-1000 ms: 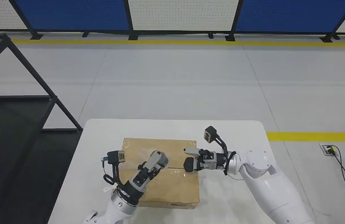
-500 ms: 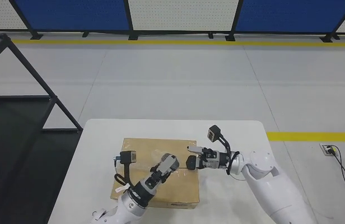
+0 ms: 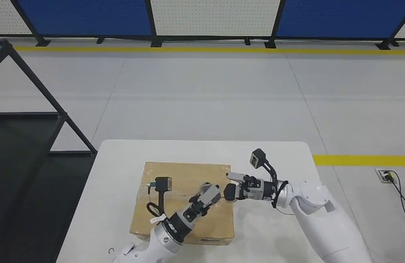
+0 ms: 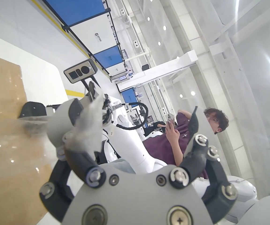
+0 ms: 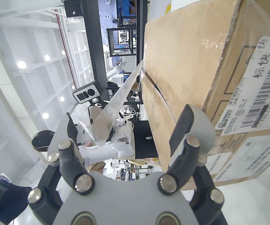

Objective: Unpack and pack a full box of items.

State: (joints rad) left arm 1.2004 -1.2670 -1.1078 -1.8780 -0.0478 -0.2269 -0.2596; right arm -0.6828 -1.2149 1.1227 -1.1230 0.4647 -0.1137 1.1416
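A white table with rounded corners (image 3: 117, 171) is set on a pale grey floor (image 3: 209, 98). A black metal frame (image 3: 48, 96) is placed at its left. Beyond, blue and white partition panels (image 3: 84, 16) are lined along a yellow floor stripe (image 3: 189, 49). Tall white shelving (image 5: 20, 47) is seen.

**A:** What are the arms like?

**B:** The left arm (image 3: 173, 231) and right arm (image 3: 321, 212) are smooth white shells, rounded at the joints. Black cables (image 4: 146, 113) loop at the wrist, and a small grey camera box (image 3: 258, 158) sits on a black stalk.

**A:** And the gripper ends?

**B:** The left gripper (image 4: 128, 120) and right gripper (image 5: 128, 127) match: grey metal plate (image 5: 125, 202), silver screws (image 5: 82, 181), black links (image 5: 186, 162), pale grey fingers (image 5: 203, 128) with ribbed black pads (image 5: 182, 127).
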